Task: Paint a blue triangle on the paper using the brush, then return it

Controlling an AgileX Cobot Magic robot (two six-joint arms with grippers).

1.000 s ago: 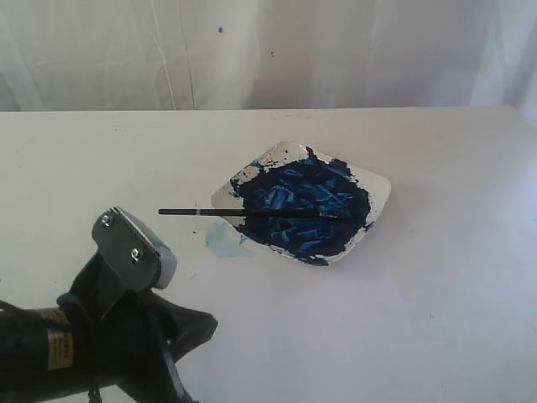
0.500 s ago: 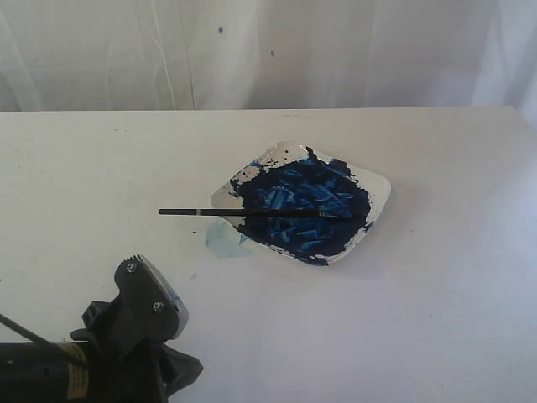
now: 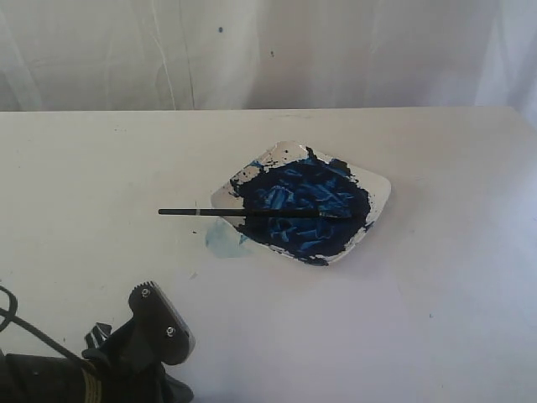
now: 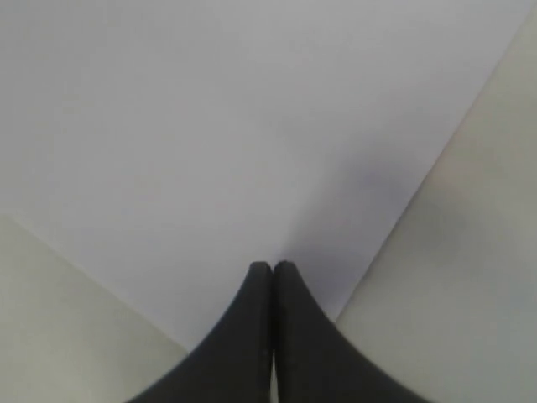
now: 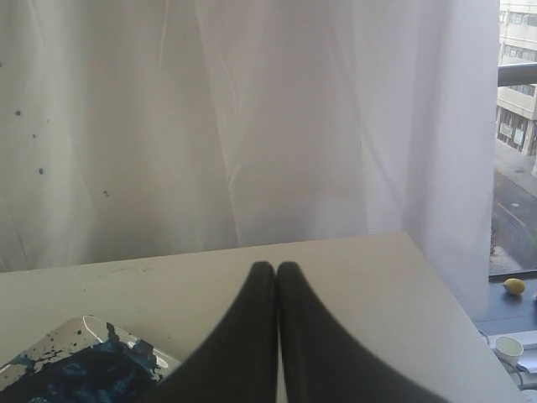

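Brush (image 3: 218,212): lies across the paint dish (image 3: 379,186), ungrasped.
Paper (image 4: 210,126): bare where visible.
Left pincer (image 4: 272,267): clenched, empty.
Right pincer (image 5: 276,267): clenched, empty.
Progress: seemingly nothing painted; whole task remains.

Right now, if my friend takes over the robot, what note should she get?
Left gripper: shut, empty, over a corner of the plain white paper sheet.
Right gripper: shut, empty, held high above the table, pointing nearly level.
Thin black-handled paintbrush: lying across the dish, tip in the paint, handle sticking out.
Done: nothing; no blue triangle shows on the paper.
To do: pick up brush, paint triangle, return brush.
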